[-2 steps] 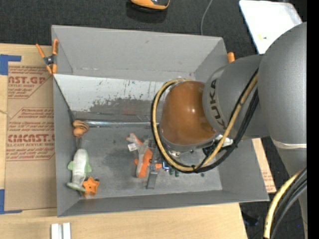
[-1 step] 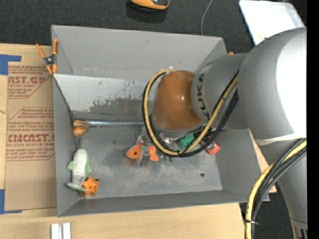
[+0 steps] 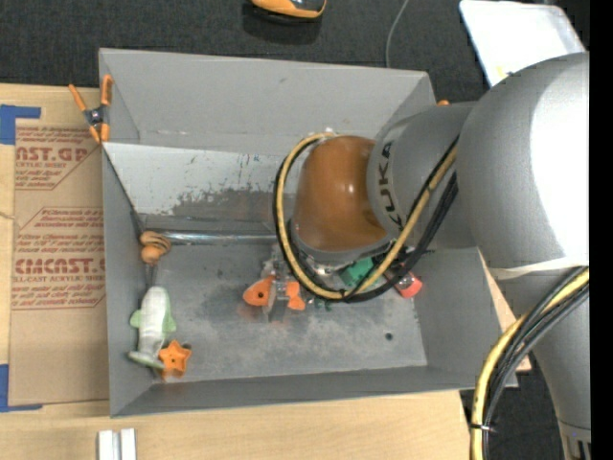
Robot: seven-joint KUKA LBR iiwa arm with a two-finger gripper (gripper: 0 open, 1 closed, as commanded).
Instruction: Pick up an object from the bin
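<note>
One grey metal bin (image 3: 192, 94) is seen. The gripper (image 3: 278, 293) is lowered near the centre of its floor. Whether it is apart or together cannot be told.

An orange piece (image 3: 255, 295) lies just at its 9 o'clock and a second orange bit (image 3: 294, 301) at its 3 o'clock. One green piece (image 3: 357, 274) and one red piece (image 3: 409, 287) lie farther toward 3 o'clock.

Towards the bin's 9 o'clock one tan lump (image 3: 153, 247) is found. At 8 o'clock lie one white-and-green toy (image 3: 151, 318) and one small orange thing (image 3: 174, 356).
</note>
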